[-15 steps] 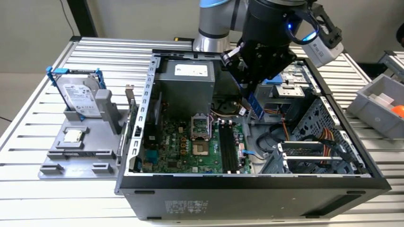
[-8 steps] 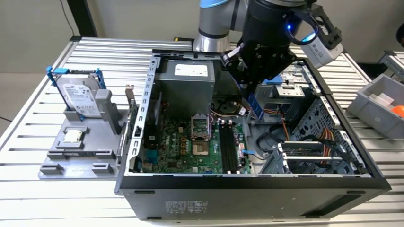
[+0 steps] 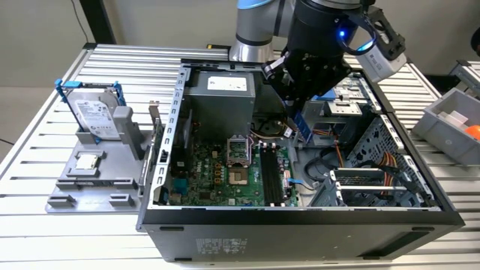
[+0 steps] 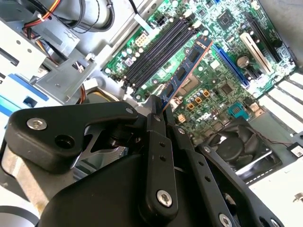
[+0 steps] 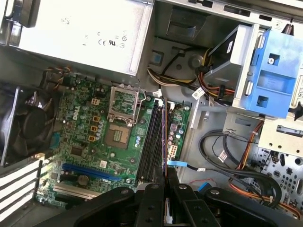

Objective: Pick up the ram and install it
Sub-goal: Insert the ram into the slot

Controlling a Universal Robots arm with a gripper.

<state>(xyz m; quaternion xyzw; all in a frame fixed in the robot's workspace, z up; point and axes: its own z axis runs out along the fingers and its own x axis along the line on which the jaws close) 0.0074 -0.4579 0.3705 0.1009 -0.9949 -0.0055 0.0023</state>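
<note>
Hand: my gripper (image 4: 158, 108) is pinched tight on one end of the ram (image 4: 185, 71), one finger on each flat face.
Ram: the stick juts out past my fingertips, and its chips face the second wrist view.
Seen from outside: in the exterior view it hangs below the gripper (image 3: 298, 101) as a bluish strip (image 3: 300, 126), slanting down into the open case (image 3: 300, 216).
Height: I judge the ram to be in the air, apart from the board and not seated in anything.
Target direction: the memory slots (image 5: 152, 142) lie beneath me on the motherboard (image 5: 80, 142).
Long axis: in the first wrist view the ram shows edge-on as a thin line (image 5: 164, 137), running parallel to the slots along their outer side.
Cross-check: in the second wrist view the stick lies beside the slots (image 4: 158, 49) on their other side, so I take it to be above them.
Surface: the black slots are bare, beside the processor socket (image 5: 118, 137).
Room: the power supply (image 5: 80, 33) is at one end of the slots; loose cables (image 5: 227, 156) and the blue drive bracket (image 5: 274, 80) crowd the outer side.
</note>
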